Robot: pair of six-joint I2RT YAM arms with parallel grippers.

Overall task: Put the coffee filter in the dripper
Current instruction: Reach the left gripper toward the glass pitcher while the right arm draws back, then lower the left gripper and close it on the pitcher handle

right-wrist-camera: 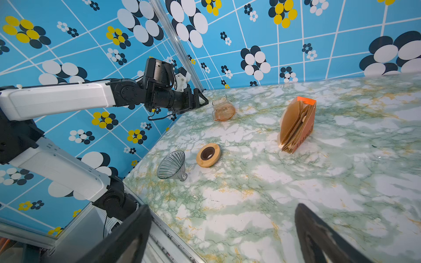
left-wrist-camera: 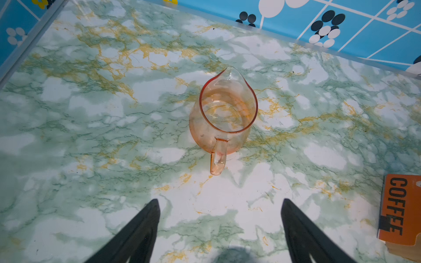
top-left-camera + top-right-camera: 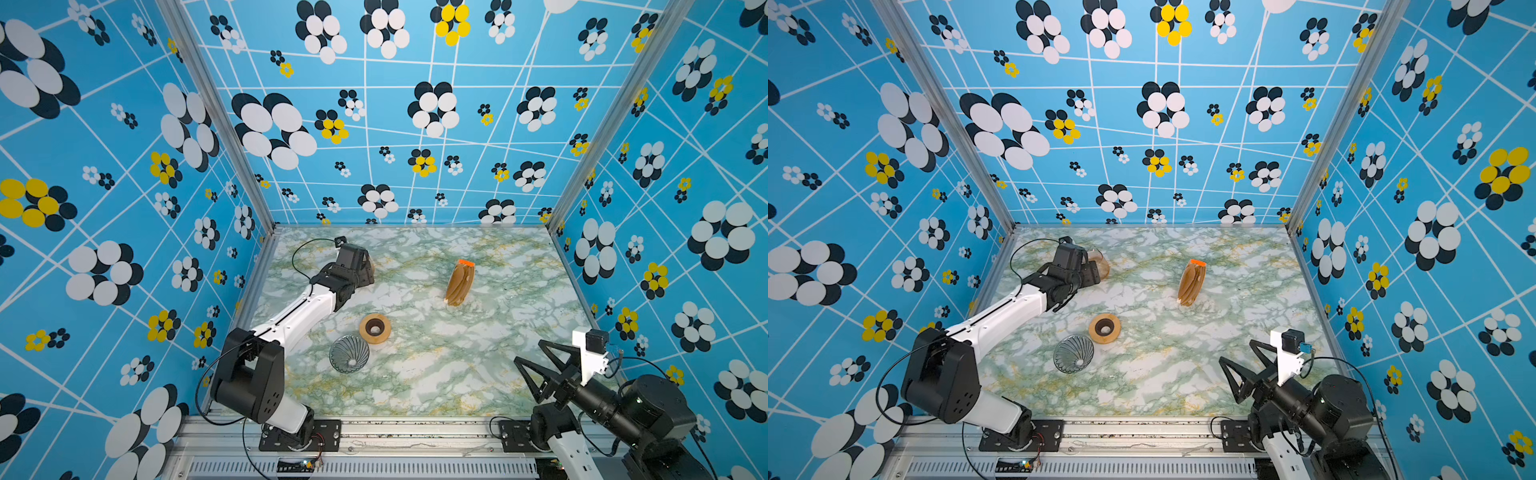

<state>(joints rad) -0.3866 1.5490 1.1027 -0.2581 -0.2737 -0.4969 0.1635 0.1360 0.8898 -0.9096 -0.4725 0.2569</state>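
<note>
One dripper [image 3: 349,354] stands upright beside wooden ring [image 3: 385,331]

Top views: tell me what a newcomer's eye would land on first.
The loud blue flowered walls box in the marbled table. The left arm stretches to the far left corner, its open fingers just short of the amber carafe. Right of centre stands an orange-topped filter stack; nearer the front, the glass dripper stands upright beside a wooden ring.
</note>
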